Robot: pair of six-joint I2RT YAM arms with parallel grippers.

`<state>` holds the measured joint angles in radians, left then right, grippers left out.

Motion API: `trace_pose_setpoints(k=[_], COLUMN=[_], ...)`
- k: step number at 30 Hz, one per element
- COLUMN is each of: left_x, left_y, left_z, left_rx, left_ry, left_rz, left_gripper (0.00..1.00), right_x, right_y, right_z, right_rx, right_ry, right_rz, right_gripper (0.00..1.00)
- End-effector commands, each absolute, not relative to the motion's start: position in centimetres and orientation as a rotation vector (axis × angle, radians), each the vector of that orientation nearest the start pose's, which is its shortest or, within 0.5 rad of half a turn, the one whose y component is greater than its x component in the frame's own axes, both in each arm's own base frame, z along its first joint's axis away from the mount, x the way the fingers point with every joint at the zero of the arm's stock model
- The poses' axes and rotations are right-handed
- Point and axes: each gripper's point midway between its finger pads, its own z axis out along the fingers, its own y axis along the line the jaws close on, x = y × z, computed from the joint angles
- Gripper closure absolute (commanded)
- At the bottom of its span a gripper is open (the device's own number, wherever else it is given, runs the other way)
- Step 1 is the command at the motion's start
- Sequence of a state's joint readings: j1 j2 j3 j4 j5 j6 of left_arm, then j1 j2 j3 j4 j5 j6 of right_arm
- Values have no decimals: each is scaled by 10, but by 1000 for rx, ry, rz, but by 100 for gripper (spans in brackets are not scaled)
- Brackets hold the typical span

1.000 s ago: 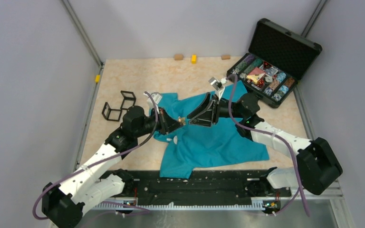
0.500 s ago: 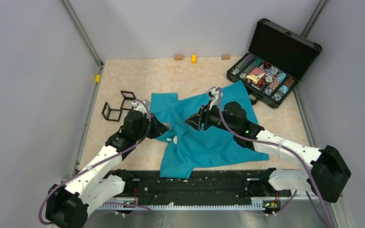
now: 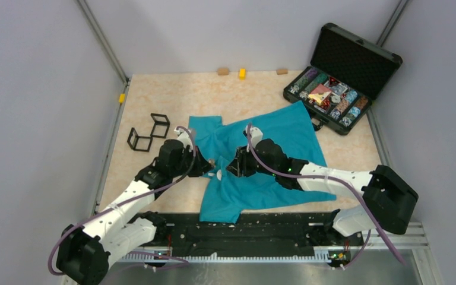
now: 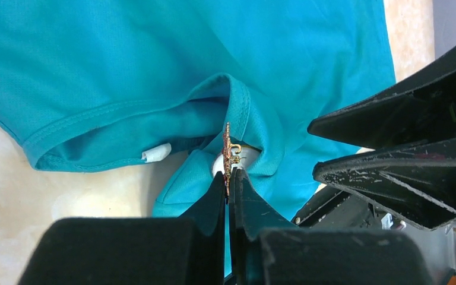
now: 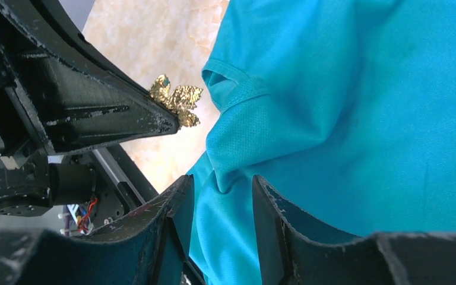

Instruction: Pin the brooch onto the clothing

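Observation:
The teal T-shirt (image 3: 273, 142) lies spread on the table, its collar with a white label (image 4: 156, 153) at the near left. My left gripper (image 3: 208, 167) is shut on the small brooch (image 4: 227, 148), held edge-on just in front of the collar's fold. In the right wrist view the brooch (image 5: 177, 98) looks golden at the left fingertips. My right gripper (image 3: 233, 167) faces the left one. It is open (image 5: 222, 181), with nothing between its jaws.
An open black case (image 3: 332, 98) of multicoloured trinkets stands at the back right. Black wire frames (image 3: 148, 133) lie left of the shirt. Small blocks (image 3: 241, 73) sit along the back edge, and a yellow one (image 3: 122, 98) at the left edge.
My right gripper has come down and to the left, from mid-shirt to the collar facing the left gripper. The fabric still lies in folds. My left gripper drew back slightly with the brooch.

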<state>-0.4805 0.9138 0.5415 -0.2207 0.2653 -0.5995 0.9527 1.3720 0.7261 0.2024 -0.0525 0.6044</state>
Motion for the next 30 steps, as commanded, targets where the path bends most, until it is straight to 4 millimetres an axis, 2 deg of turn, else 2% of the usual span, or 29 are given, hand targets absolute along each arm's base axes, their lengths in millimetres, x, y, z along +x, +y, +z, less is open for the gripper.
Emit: trace_pose_setpoints(k=[1, 9, 16, 26, 28, 30], left_x=[215, 214, 215, 215, 214, 215], left_y=[-197, -204, -208, -214, -215, -216], left_z=[124, 125, 123, 126, 126, 128], left_rx=[70, 72, 65, 80, 86, 93], left_ry=[2287, 2290, 2302, 2307, 2310, 2308], left_rz=[-896, -904, -872, -845, -839, -830], left_gripper=[100, 100, 100, 100, 100, 100], right_x=[210, 207, 210, 210, 209, 209], right_y=[360, 371, 375, 377, 378, 380], right_z=[136, 127, 135, 127, 128, 129], right_rx=[-388, -382, -387, -403, -406, -406], right_ry=[2123, 2149, 2120, 2148, 2145, 2138], right_rz=[1040, 1093, 1110, 1093, 1104, 1118], right_gripper=[59, 64, 66, 71, 76, 89])
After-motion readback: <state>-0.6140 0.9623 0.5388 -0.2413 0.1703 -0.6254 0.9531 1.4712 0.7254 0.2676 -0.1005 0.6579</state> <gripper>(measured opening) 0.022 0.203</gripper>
